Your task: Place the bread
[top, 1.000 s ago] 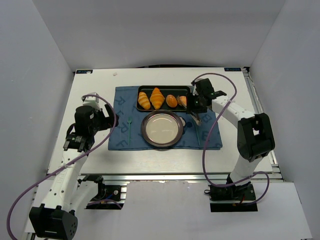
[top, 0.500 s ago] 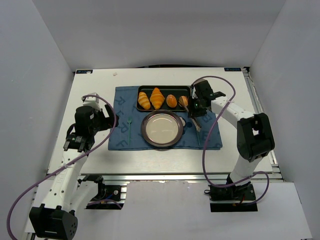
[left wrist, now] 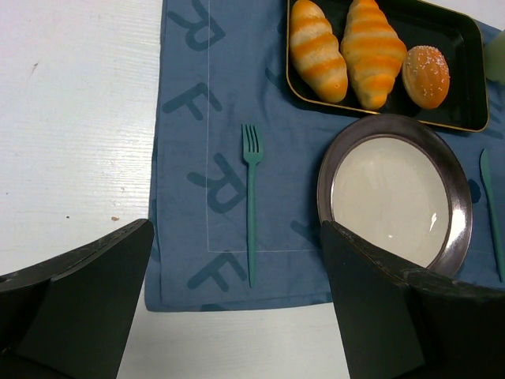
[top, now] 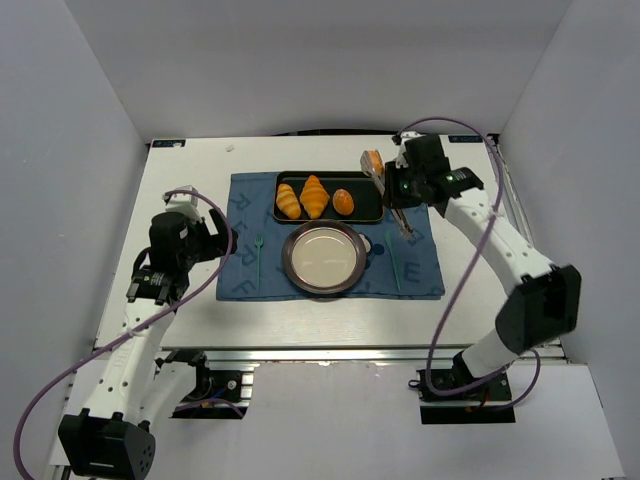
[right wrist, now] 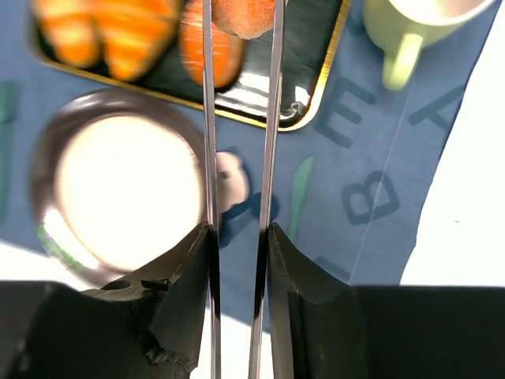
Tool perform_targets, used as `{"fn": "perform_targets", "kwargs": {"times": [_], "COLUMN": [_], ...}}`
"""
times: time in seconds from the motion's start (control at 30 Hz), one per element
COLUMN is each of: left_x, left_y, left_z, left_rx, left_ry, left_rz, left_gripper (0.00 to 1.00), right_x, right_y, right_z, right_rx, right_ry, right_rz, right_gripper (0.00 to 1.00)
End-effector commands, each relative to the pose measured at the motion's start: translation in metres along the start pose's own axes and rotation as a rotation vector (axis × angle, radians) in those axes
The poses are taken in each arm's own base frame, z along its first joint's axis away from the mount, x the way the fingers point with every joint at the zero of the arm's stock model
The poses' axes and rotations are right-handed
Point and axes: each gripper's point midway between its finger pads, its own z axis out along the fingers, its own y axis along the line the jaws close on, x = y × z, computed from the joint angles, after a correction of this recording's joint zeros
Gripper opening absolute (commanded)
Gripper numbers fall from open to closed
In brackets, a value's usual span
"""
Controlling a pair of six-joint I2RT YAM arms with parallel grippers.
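- We see the bread [top: 371,160] [right wrist: 243,17] off the tray, pinched between the tips of metal tongs [top: 381,178] [right wrist: 207,142]. In the top view it sits at about 1 o'clock from the plate [top: 287,258].
- The right gripper [top: 398,194] [right wrist: 237,237] has its jaws squeezed together on the two arms of the tongs, which run nearly parallel out to the bun.
- Below the bread, the black tray [top: 366,208] [right wrist: 316,47] holds three pastries. Two ridged croissants [top: 288,200] [top: 314,196] lie side by side at its 9 o'clock end, and a darker oval bun [top: 343,202] [left wrist: 426,76] lies at 3 o'clock of them.
- The plate [left wrist: 323,183] sits at 6 o'clock of the tray, just beside it, on a blue placemat [top: 240,272].
- A teal fork [top: 257,255] [left wrist: 252,207] lies at 9 o'clock of the plate, and a teal knife [top: 398,266] at 3 o'clock.
- In the right wrist view we find a green mug [right wrist: 410,20] just beyond the tray's end.
- The left gripper [top: 218,236] [left wrist: 237,229] hangs at 9 o'clock of the placemat with its jaws wide apart, holding nothing.
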Motion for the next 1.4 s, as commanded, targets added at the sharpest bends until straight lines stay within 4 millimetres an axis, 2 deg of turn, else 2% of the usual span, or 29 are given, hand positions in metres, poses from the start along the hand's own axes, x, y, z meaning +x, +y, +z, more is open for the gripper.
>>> {"fn": "perform_targets", "kwargs": {"times": [0.0, 0.03, 0.1, 0.13, 0.2, 0.23, 0.27, 0.37, 0.5, 0.6, 0.93, 1.0, 1.13, 1.37], "left_x": [-0.007, -0.007, -0.008, -0.009, -0.01, -0.009, -0.011, -0.013, -0.013, -0.014, -0.013, -0.013, -0.012, -0.012], "left_y": [-0.003, -0.003, -0.004, -0.005, -0.007, -0.007, -0.008, -0.01, -0.01, -0.009, -0.01, -0.01, -0.009, -0.009], "left_z": [-0.004, -0.003, -0.003, -0.002, -0.003, -0.003, -0.003, -0.006, -0.011, -0.014, -0.014, -0.015, -0.016, -0.016], "left_rx": [0.008, 0.007, 0.011, 0.015, 0.023, 0.026, 0.03, 0.038, 0.037, 0.031, 0.037, 0.039, 0.033, 0.033], "left_ry": [-0.03, -0.029, -0.034, -0.041, -0.046, -0.045, -0.052, -0.06, -0.061, -0.066, -0.064, -0.065, -0.06, -0.06], "left_rz": [-0.004, -0.009, -0.016, -0.023, -0.032, -0.041, -0.045, -0.054, -0.053, -0.048, -0.054, -0.054, -0.048, -0.047], "left_gripper": [0.98, 0.98, 0.98, 0.98, 0.98, 0.98, 0.98, 0.98, 0.98, 0.98, 0.98, 0.98, 0.98, 0.98], "right_x": [0.006, 0.023, 0.045, 0.063, 0.081, 0.087, 0.103, 0.128, 0.151, 0.161, 0.166, 0.169, 0.167, 0.156], "right_y": [0.029, 0.045, 0.067, 0.081, 0.095, 0.109, 0.109, 0.124, 0.127, 0.13, 0.126, 0.126, 0.127, 0.13], "right_z": [-0.035, -0.04, -0.044, -0.046, -0.046, -0.047, -0.042, -0.035, -0.022, -0.014, 0.005, 0.008, 0.007, -0.004], "right_rx": [-0.071, -0.105, -0.17, -0.203, -0.234, -0.267, -0.263, -0.288, -0.256, -0.246, -0.179, -0.173, -0.175, -0.187], "right_ry": [-0.039, -0.03, -0.009, 0.004, 0.018, 0.011, 0.04, 0.085, 0.122, 0.139, 0.136, 0.149, 0.144, 0.113], "right_rz": [-0.042, -0.062, -0.055, -0.073, -0.055, -0.068, -0.066, -0.069, -0.082, -0.091, -0.101, -0.104, -0.1, -0.094], "right_gripper": [0.36, 0.36, 0.37, 0.37, 0.37, 0.37, 0.37, 0.37, 0.37, 0.38, 0.4, 0.42, 0.6, 0.64]}}
